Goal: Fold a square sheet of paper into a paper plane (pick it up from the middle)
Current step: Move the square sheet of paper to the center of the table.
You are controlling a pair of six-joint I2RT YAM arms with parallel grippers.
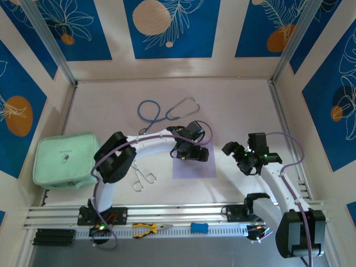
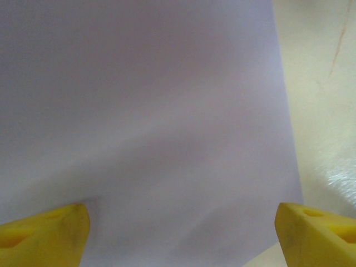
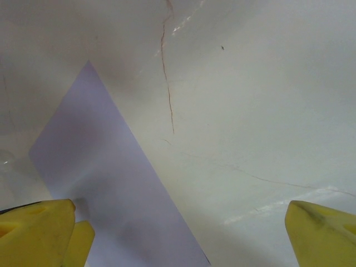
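Now, left end effector (image 1: 190, 156) hovers open over the square sheet of paper (image 1: 194, 168); right end effector (image 1: 236, 151) gapes wide at its 3 o'clock; overhead adds a stethoscope (image 1: 167, 115) at 11.

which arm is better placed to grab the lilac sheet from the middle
Left. The left gripper, open, hangs over the square sheet of paper; the right gripper, also open, sits beside its right edge.

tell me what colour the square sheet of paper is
The sheet is plain pale lilac, clearest in the left wrist view.
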